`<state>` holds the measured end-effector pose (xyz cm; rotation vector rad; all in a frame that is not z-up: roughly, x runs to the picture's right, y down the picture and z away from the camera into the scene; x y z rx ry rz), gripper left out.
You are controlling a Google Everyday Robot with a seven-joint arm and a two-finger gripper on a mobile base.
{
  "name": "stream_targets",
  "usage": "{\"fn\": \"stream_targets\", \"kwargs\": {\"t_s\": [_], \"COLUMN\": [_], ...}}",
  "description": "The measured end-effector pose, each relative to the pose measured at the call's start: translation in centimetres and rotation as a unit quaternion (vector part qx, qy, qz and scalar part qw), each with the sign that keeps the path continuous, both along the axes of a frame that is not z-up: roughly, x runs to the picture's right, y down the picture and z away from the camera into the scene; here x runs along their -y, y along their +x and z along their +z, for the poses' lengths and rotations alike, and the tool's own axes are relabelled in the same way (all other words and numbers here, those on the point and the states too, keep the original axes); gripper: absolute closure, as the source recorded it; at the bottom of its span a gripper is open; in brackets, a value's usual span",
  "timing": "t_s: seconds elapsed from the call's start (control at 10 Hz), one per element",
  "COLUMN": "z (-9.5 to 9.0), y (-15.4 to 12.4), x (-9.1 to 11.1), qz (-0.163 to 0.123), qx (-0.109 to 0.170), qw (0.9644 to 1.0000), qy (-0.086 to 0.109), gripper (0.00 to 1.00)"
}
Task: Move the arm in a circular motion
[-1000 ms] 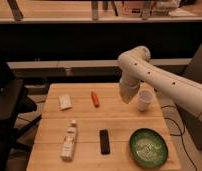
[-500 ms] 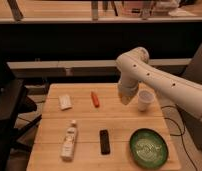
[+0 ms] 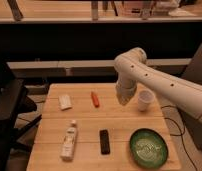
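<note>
Cream-white robot arm of thick rounded tubular segments with small dark dots [image 3: 161, 84] reaches in from the picture's right edge, climbs leftward to a bent elbow above the far side of the table, then drops down to its gripper [image 3: 123, 98]. The arm therefore lies above and to the picture-right of the gripper, which hangs at its lower tip, well above the far right part of the pale wooden slatted table [image 3: 86, 122]. The gripper shows only as the rounded end of the last segment, so whether it is open or closed cannot be told, and nothing can be seen held in it. A small white cup [image 3: 145, 100] stands just to the picture-right of the gripper, close to it but apart. A short orange-red stick-shaped item [image 3: 95, 99] lies to the picture-left of the gripper at about the same depth, and a flat white packet [image 3: 65, 102] lies farther left. Nearer the camera than the gripper, a round green bowl [image 3: 149, 148] sits below and to its right, a small black rectangular bar [image 3: 104, 141] below and slightly left, and a white bottle lying on its side [image 3: 69, 141] farther left.
</note>
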<state>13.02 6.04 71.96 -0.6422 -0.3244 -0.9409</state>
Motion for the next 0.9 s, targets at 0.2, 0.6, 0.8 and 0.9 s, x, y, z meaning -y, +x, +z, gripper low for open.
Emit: {"fn": "stream_targets", "kwargs": {"t_s": [0.2,0.6,0.8,0.9], "z": [-0.2,-0.3,-0.3,-0.4], "y": [-0.1,-1.2,-1.8,-2.0], "x": [-0.2,-0.4,-0.3,-0.3], "qz": [-0.002,-0.01,-0.013,-0.016], "qx": [0.003,0.009,0.012,0.014], "qw": [1.0,0.9999,0.9998,0.9998], "qy": [-0.001,-0.003,-0.002,-0.002], "gripper": [0.97,0.97,0.97,0.97]}}
